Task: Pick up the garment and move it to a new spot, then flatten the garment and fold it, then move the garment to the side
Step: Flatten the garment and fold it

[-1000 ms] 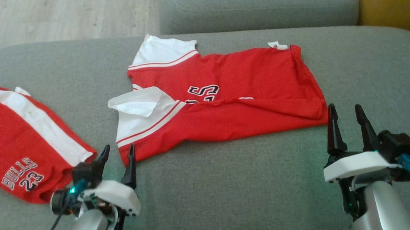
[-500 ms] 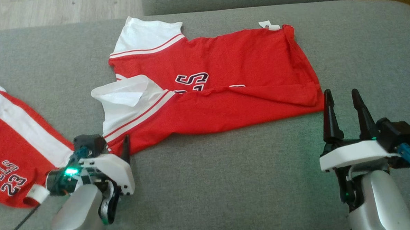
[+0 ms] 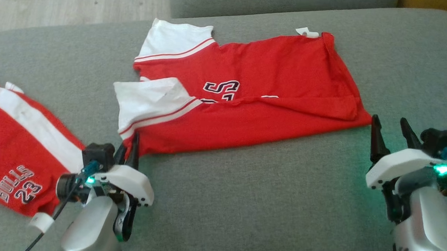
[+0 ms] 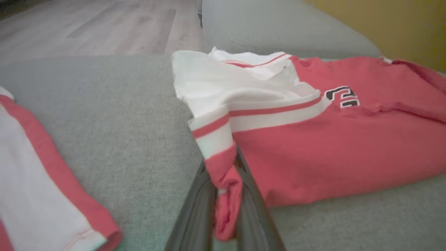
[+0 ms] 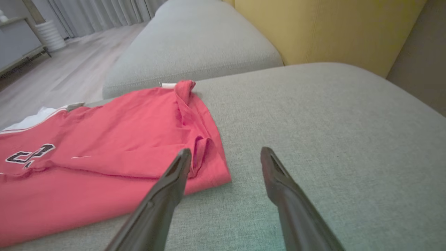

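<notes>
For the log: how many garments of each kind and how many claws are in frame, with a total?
Jerseys: 1, the red-and-white jersey
Shorts: 1, the Bulls 23 shorts
Claws: 2, left claw and right claw
Total: 4

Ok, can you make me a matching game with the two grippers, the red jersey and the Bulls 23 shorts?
Things:
1. left gripper
2. right gripper
3. red jersey
4. Bulls 23 shorts

States or places:
A. open, beside the jersey's right corner
B. lying at the left of the grey cushion
C. shut on a jersey corner
D. spread across the cushion's middle

Pairs: 1-C, 2-A, 3-D, 4-B
</notes>
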